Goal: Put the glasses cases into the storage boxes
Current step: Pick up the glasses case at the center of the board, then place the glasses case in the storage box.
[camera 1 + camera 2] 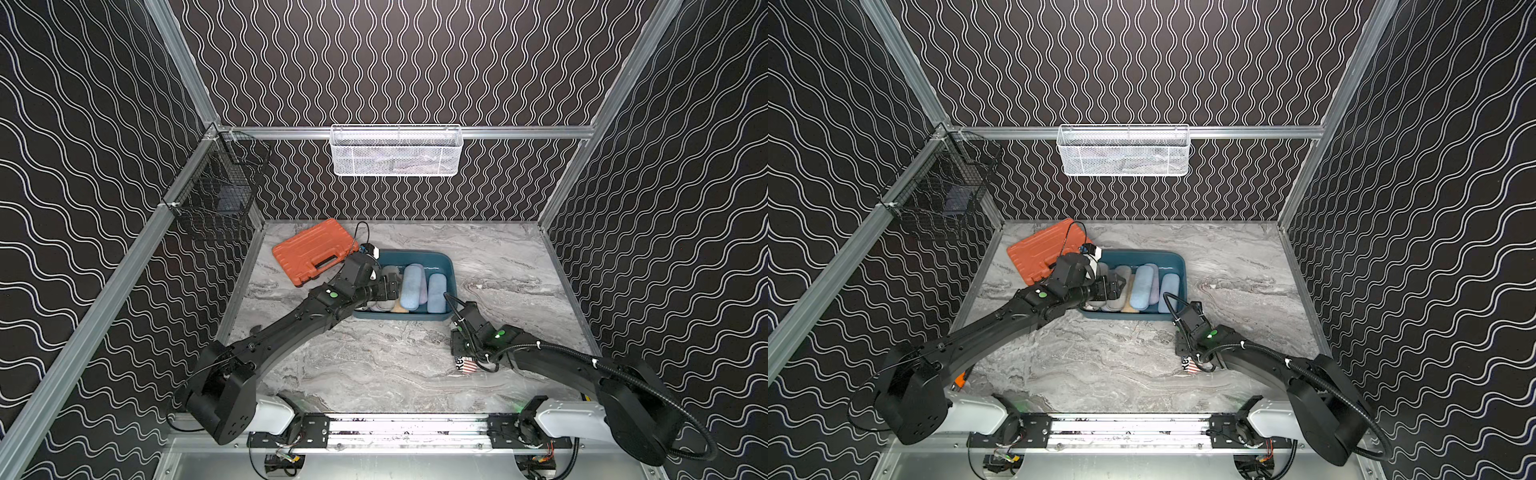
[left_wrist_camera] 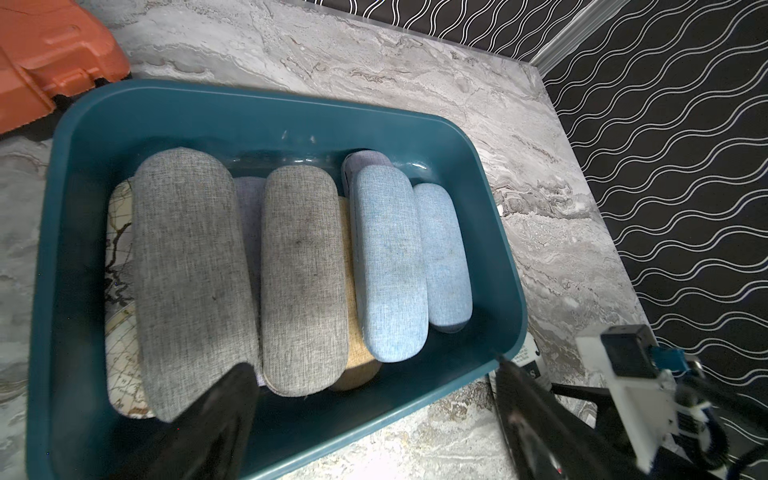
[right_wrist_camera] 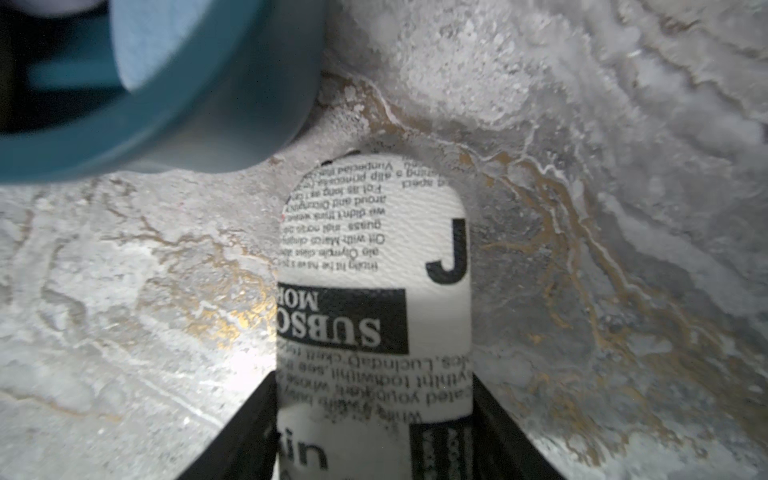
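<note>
The dark teal storage box (image 1: 448, 266) (image 1: 1178, 261) stands mid-table and holds several glasses cases side by side. They include two grey ones (image 2: 187, 270), two light blue ones (image 2: 388, 266), and lavender, tan and map-printed ones partly hidden beneath. My left gripper (image 2: 374, 363) (image 1: 388, 287) hovers open over the box's left half, holding nothing. A newspaper-printed glasses case (image 3: 374, 270) (image 1: 466, 365) lies on the table just outside the box's near right corner (image 3: 166, 124). My right gripper (image 3: 372, 386) (image 1: 459, 351) is shut on its sides.
An orange ribbed tool case (image 1: 309, 251) lies touching the box's far left corner. A white mesh basket (image 1: 397, 151) hangs on the back wall and a black wire basket (image 1: 216, 195) on the left wall. Bare marble tabletop (image 1: 519, 270) lies right of the box.
</note>
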`<act>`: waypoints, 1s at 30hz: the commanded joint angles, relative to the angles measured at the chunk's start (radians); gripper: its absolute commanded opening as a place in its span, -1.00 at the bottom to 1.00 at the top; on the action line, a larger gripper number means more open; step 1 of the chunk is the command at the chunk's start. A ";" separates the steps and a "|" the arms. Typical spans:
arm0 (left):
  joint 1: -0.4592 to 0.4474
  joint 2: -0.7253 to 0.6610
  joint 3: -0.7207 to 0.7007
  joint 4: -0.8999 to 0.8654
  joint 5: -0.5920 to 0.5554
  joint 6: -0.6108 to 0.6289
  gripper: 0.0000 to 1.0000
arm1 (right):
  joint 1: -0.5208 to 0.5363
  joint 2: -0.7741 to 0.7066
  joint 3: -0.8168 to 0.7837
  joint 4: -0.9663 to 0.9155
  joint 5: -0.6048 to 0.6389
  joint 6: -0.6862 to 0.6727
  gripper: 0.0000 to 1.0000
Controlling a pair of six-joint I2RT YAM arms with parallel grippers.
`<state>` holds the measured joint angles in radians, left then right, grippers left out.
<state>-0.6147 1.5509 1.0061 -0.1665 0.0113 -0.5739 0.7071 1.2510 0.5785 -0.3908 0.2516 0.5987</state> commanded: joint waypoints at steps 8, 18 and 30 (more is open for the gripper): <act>0.015 -0.011 -0.001 0.034 0.009 -0.003 0.84 | 0.006 -0.158 0.073 -0.171 0.061 0.057 0.28; 0.035 -0.031 -0.009 0.026 0.003 0.003 0.85 | 0.004 -0.121 0.291 -0.164 0.081 -0.052 0.33; 0.052 -0.080 -0.052 0.022 -0.010 -0.007 0.85 | -0.136 0.207 0.523 0.107 -0.055 -0.191 0.34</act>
<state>-0.5674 1.4818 0.9604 -0.1738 0.0067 -0.5743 0.5877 1.4128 1.0554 -0.3946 0.2409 0.4480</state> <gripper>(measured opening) 0.925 0.670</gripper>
